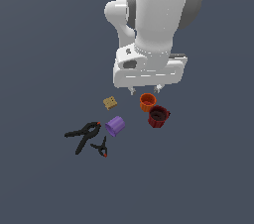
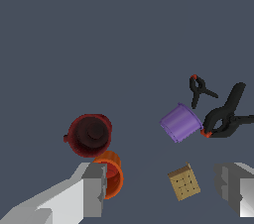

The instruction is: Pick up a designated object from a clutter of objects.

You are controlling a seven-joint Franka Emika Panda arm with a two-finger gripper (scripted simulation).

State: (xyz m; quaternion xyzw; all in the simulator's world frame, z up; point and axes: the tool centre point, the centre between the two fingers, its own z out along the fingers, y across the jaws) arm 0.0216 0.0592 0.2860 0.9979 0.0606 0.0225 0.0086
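The dark red ribbed mug [image 1: 158, 116] stands upright on the floor, touching the orange cup [image 1: 148, 101]; it also shows in the wrist view [image 2: 90, 135], dark inside, with a small handle at its side. My gripper [image 1: 145, 89] hangs open above the floor, just behind the orange cup in the exterior view. In the wrist view its two fingers [image 2: 94, 188] stand wide apart with nothing between them [image 2: 161, 191]; one finger partly covers the orange cup [image 2: 113, 173]. The mug lies beyond that finger, outside the gap.
A tan block [image 1: 110, 102] sits to the exterior view's left of the orange cup. A purple cup [image 1: 115, 126] lies on its side. A large black clamp [image 1: 83, 135] and a small black clamp [image 1: 101, 147], both orange-tipped, lie further left.
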